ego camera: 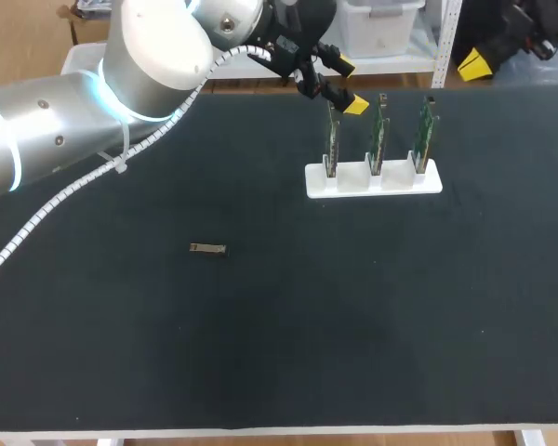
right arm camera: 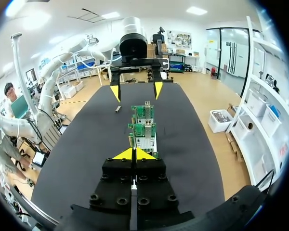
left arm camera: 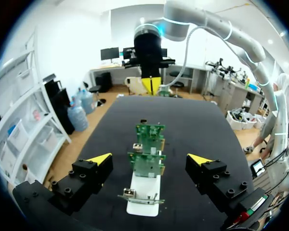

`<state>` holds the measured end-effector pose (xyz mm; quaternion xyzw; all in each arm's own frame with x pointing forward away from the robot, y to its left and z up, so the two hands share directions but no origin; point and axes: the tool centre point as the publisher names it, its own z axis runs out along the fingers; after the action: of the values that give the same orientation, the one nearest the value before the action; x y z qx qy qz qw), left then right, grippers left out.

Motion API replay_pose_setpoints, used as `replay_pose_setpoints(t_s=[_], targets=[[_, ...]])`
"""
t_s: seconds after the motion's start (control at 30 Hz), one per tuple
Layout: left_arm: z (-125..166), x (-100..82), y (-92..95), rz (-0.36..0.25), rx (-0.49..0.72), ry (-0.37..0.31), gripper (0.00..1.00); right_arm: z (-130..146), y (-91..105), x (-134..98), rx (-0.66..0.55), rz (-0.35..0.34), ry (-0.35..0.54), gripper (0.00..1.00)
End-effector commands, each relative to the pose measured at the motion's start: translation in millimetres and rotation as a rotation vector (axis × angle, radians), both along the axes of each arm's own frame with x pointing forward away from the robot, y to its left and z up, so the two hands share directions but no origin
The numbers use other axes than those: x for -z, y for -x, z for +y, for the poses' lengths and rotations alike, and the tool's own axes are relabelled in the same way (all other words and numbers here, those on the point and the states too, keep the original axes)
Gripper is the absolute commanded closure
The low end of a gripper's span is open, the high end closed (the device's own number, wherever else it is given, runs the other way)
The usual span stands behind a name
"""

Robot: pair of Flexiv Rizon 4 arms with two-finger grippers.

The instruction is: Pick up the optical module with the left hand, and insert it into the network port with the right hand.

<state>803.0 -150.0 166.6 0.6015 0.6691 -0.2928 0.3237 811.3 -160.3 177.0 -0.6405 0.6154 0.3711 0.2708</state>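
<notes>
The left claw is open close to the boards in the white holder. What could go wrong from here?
1. The left claw hangs close by the nearest board; a swing toward the optical module might clip it.
2. The module is small and lies flat on the table; the grasp could slip or skew it.

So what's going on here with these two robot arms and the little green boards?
The two arms are meant to plug a small metal optical module into a port on one of three green circuit boards standing upright in a white holder. Nothing is gripped yet: the module lies by itself on the black table. The left gripper hangs open beside the row of boards, well away from the module. The right gripper is shut and empty, facing the boards from the opposite side.
</notes>
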Motion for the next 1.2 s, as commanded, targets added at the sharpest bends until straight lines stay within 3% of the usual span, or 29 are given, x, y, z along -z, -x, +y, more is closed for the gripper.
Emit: replay_pose_setpoints(t_s=[0.03, 1.0, 1.03, 1.07, 1.1, 1.2], targets=[[-0.8, -0.7, -1.3, 0.003, 0.001, -0.005, 0.0, -7.7, -7.7, 1.0, -0.214, 0.158, -0.021, 1.0], [-0.8, -0.7, -1.3, 0.003, 0.001, -0.005, 0.0, -14.4, -10.5, 6.7, -0.205, 0.169, -0.011, 1.0], [-0.8, -0.7, -1.3, 0.003, 0.001, -0.005, 0.0, -14.2, -10.7, 6.7, -0.209, 0.176, -0.013, 0.95], [-0.8, -0.7, -1.3, 0.003, 0.001, -0.005, 0.0, -13.5, -10.7, 6.6, -0.192, 0.173, 0.001, 0.54], [-0.8, -0.7, -1.3, 0.003, 0.001, -0.005, 0.0, -13.5, -10.7, 6.6, -0.192, 0.173, 0.001, 0.0], [-0.8, -0.7, -1.3, 0.003, 0.001, -0.005, 0.0, -13.5, -10.7, 6.6, -0.192, 0.173, 0.001, 0.0]])
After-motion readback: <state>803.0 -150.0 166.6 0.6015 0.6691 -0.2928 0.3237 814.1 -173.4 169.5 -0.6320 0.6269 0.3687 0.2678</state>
